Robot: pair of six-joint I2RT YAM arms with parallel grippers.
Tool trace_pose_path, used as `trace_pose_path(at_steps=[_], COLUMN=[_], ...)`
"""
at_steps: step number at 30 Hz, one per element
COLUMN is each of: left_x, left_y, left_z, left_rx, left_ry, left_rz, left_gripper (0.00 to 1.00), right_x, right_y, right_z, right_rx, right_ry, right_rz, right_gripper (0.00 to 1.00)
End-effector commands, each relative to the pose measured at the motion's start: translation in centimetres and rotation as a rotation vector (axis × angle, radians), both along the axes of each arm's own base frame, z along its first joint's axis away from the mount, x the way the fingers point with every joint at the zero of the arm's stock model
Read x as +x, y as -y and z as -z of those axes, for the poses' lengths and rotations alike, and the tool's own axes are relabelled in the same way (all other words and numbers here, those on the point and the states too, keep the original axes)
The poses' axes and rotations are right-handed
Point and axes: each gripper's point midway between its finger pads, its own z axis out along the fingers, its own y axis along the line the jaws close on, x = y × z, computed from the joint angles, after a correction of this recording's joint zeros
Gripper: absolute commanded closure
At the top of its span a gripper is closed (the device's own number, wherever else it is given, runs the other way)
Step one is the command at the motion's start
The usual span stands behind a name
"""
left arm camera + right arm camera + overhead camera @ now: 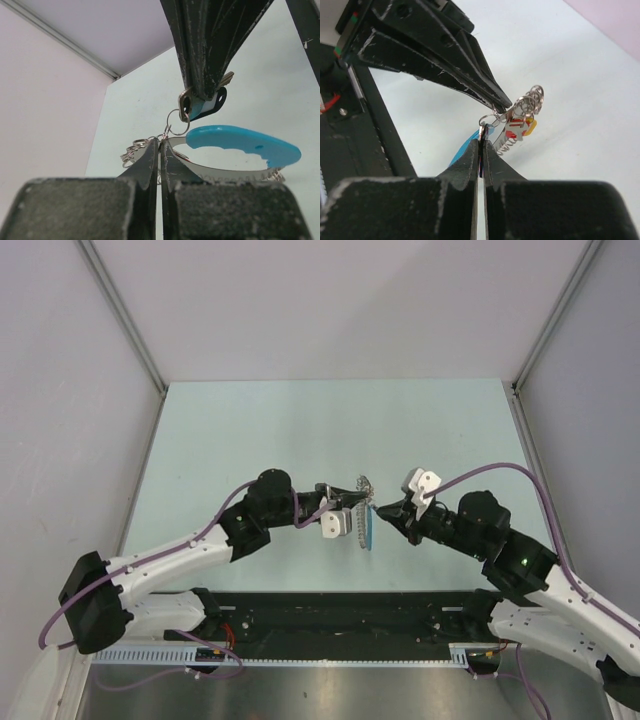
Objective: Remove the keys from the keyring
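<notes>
Both grippers meet above the middle of the table. My left gripper (354,502) is shut on the metal next to a bunch of small wire rings (134,150), where the curved silver piece with the blue strap (240,141) joins them. A thin keyring (178,122) links this bunch to a dull silvery key (186,101) with a black cover. My right gripper (379,508) is shut on that key. In the right wrist view its tips (482,131) clamp the key edge-on, with the left fingertips (501,102) just above. The strap (367,531) hangs below.
A small red and yellow tag (521,127) and a short wire spring (504,145) hang with the rings. The pale green table (250,430) has white walls on three sides. A black rail (330,612) runs along the near edge by the arm bases.
</notes>
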Motion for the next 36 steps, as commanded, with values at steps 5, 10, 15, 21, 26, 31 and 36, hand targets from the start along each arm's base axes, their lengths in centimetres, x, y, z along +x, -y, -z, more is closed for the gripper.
trace_pose_path(at_steps=[5,10,15,21,26,31,36], left_x=[4.6,4.6,4.3,3.6,2.8,0.7,-0.7], left_y=[-2.0,-2.0,-1.7,-1.0,-0.8,-0.8,-0.6], left_z=[-0.8,-0.7,-0.7,-0.2,-0.9,-1.6,-2.2], left_rx=[-0.025,-0.025,-0.036,-0.048,-0.116,-0.16,-0.166], left_ry=[0.03,0.03,0.016,-0.017,-0.032,0.046,0.082], left_rz=[-0.236,-0.235,-0.222,-0.197,-0.166,-0.056,0.019], left_gripper=[1.0,1.0,1.0,1.0,1.0,1.0,1.0], right_x=[-2.8,-2.7,-2.2,-2.3,-2.2,-0.5,-0.1], right_y=[-0.6,-0.9,-1.5,-2.9,-3.4,-1.6,-1.0], right_z=[-1.4,-1.1,-2.9,-4.5,-4.1,-4.2,-4.2], right_rx=[-0.078,-0.132,-0.118,-0.11,-0.126,-0.03,0.055], right_ry=[0.203,0.269,0.39,0.536,0.539,0.423,0.334], right_rz=[-0.172,-0.201,-0.208,-0.276,-0.292,-0.1,-0.108], right_gripper=[1.0,1.0,1.0,1.0,1.0,0.79,0.6])
